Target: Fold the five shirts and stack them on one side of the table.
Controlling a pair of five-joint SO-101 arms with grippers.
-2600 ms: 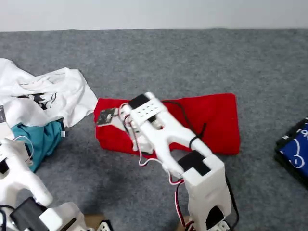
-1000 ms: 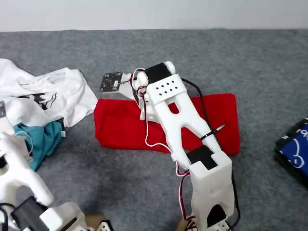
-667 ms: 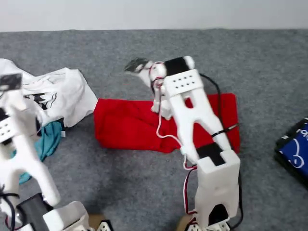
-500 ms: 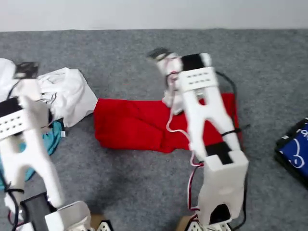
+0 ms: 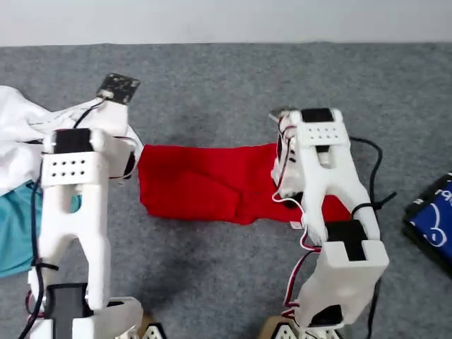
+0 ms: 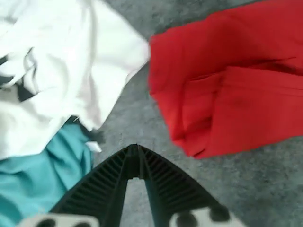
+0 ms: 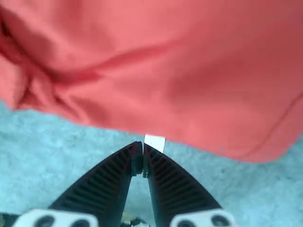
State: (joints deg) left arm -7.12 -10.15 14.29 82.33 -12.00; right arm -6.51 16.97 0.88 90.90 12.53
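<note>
A red shirt [image 5: 205, 183] lies folded into a long strip across the middle of the grey table. In the left wrist view my left gripper [image 6: 138, 150] is shut with nothing in it, over bare table between the red shirt's [image 6: 227, 94] left end and the white shirt [image 6: 61, 71]. My right gripper [image 7: 140, 147] is also shut and holds nothing, hovering at the edge of the red shirt [image 7: 156, 61] beside a small white label [image 7: 154, 142]. In the high view the left arm [image 5: 74, 176] stands beside the shirt's left end and the right arm [image 5: 318, 152] over its right part.
A crumpled white shirt [image 5: 21, 134] and a teal shirt [image 5: 14, 233] lie at the left edge, the teal one [image 6: 28, 184] partly under the white. A dark blue and black shirt [image 5: 434, 219] sits at the right edge. Bare table [image 5: 226, 78] stretches behind the red shirt.
The right arm swung from the red shirt's left end up and over to its right part. The left arm rose from the front-left corner and came to the shirt's left end.
</note>
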